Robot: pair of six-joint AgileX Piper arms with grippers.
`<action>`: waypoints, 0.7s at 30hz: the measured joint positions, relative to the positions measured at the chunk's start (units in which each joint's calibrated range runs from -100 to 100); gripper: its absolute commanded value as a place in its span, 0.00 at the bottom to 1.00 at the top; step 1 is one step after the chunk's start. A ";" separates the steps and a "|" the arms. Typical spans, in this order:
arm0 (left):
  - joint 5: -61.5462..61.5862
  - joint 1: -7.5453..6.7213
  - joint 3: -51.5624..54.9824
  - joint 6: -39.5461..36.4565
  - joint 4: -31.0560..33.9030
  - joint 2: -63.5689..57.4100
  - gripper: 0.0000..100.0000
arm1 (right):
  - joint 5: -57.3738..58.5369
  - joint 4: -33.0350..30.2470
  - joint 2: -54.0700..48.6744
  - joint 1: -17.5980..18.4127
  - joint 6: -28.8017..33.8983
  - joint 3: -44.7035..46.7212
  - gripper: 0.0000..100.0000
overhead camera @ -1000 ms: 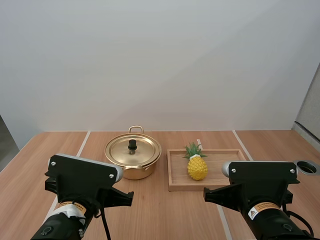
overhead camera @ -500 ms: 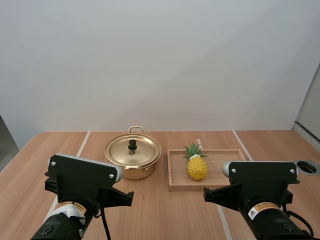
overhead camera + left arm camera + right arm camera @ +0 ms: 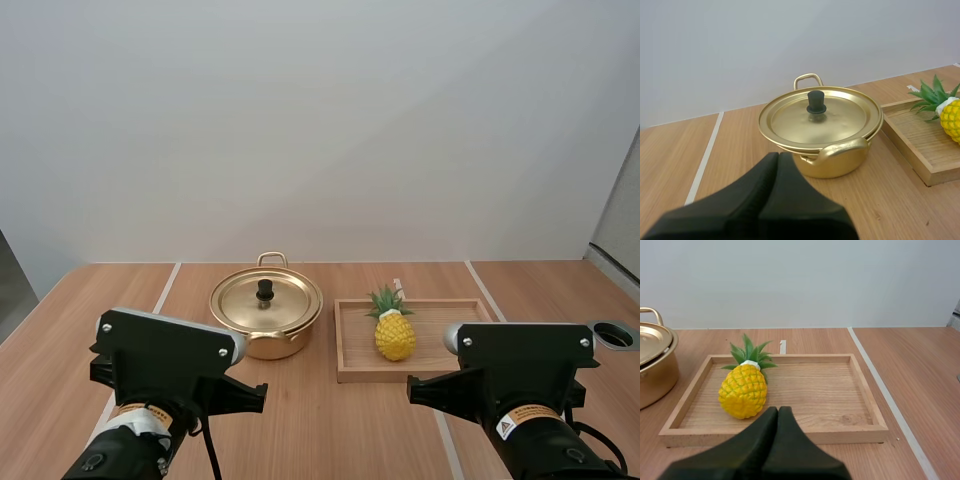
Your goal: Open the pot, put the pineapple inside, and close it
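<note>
Two claws nearest you: left claw (image 3: 778, 156) and right claw (image 3: 778, 410), each with fingers pressed together on nothing. Beyond the left claw: one gold pot (image 3: 837, 160) on the surface (image 3: 670, 150), lid (image 3: 840, 117) seated. Beyond the right claw: one wooden tray (image 3: 815, 390) beside the pot, with the pineapple (image 3: 742, 392) resting at the end nearer the pot. Nothing has shifted over the last second, so you have yet to begin. The lid likely comes first.

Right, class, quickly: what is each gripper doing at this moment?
Left gripper: shut on nothing, facing the pot.
Right gripper: shut on nothing, facing the pineapple.
</note>
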 measured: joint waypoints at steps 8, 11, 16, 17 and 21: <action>0.00 0.00 0.00 0.00 0.00 0.00 0.00 | 0.00 0.00 0.00 0.00 0.00 0.00 0.00; 0.00 0.00 0.00 0.00 0.00 0.00 0.00 | 0.00 0.00 0.00 0.00 0.00 0.00 0.00; 0.00 0.00 0.00 0.00 0.00 0.00 0.00 | 0.00 0.00 0.00 0.00 0.00 0.00 0.00; 0.00 0.00 0.00 0.09 0.00 0.00 0.00 | 0.00 0.00 0.00 0.00 0.00 0.00 0.00; 0.00 0.00 0.00 0.09 0.00 0.00 0.00 | 0.00 0.96 0.00 0.00 0.00 0.00 0.00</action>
